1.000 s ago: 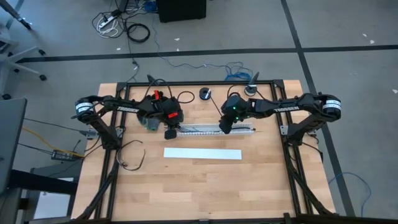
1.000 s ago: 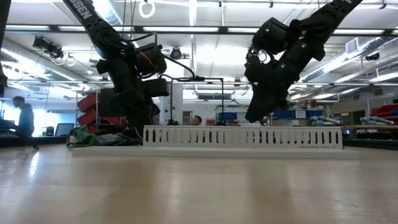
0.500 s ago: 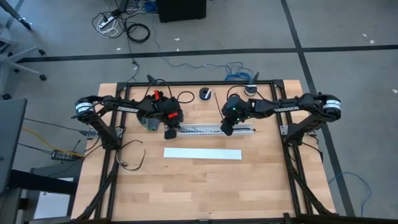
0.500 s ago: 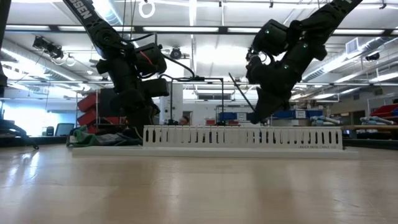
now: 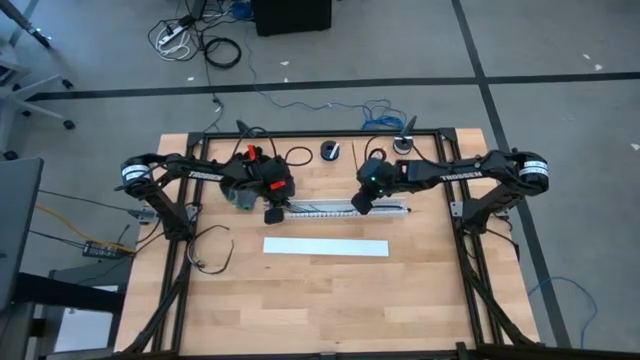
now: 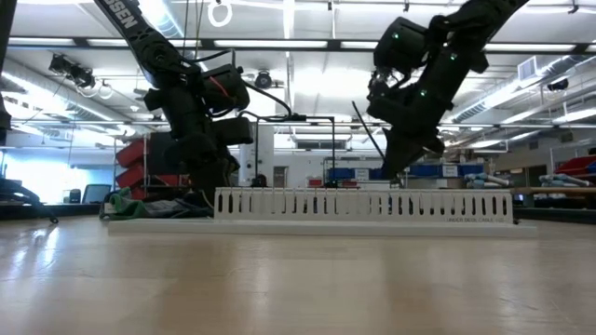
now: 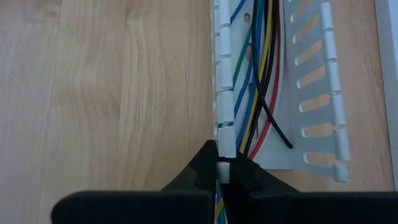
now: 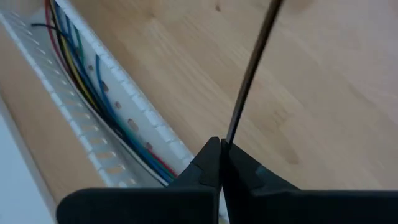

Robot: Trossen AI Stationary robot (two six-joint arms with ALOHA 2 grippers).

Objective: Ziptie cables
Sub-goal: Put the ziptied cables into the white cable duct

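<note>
Cables (image 7: 256, 93), coloured wires, lie inside the white slotted duct (image 5: 345, 208) along its length. Left gripper (image 7: 219, 173) pinches a tab of the duct's wall at its left end. Right gripper (image 8: 221, 149), above the duct's right part, clamps a thin dark ziptie (image 8: 252, 68).

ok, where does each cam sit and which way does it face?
High: overhead, straight down on the table; both arms, left claw, right claw.
Low: table-top height, level across the duct into the room; arms enter from above.
Left wrist: past its claw, shut on the duct wall, along the cables.
Right wrist: past its claw, shut on a thin black strip.
Shared: both wrists see duct and cables.
</note>
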